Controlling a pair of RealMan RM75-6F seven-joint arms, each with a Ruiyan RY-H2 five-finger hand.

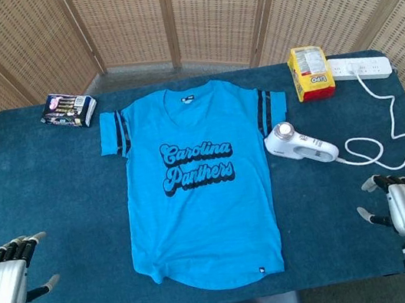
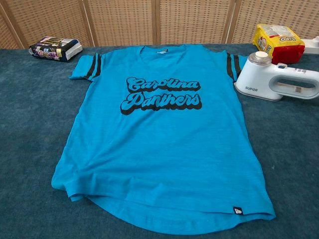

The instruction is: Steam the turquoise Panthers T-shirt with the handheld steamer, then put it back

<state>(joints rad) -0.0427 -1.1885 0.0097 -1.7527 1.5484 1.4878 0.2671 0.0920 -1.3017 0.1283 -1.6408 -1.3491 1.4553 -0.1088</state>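
The turquoise Panthers T-shirt (image 1: 200,191) lies flat, front up, in the middle of the blue table; the chest view shows it (image 2: 159,144) filling most of the frame. The white handheld steamer (image 1: 300,143) stands on its flat base just off the shirt's right sleeve, also seen in the chest view (image 2: 279,80), its cord running right. My left hand (image 1: 10,277) hovers open near the table's front left corner. My right hand (image 1: 402,207) hovers open near the front right, below the steamer. Neither hand touches anything, and neither shows in the chest view.
A white power strip (image 1: 359,67) sits at the back right with its cord (image 1: 397,127) looping toward the steamer. A yellow snack bag (image 1: 310,73) stands beside it. A dark snack pack (image 1: 68,109) lies at the back left. Wicker screens stand behind the table.
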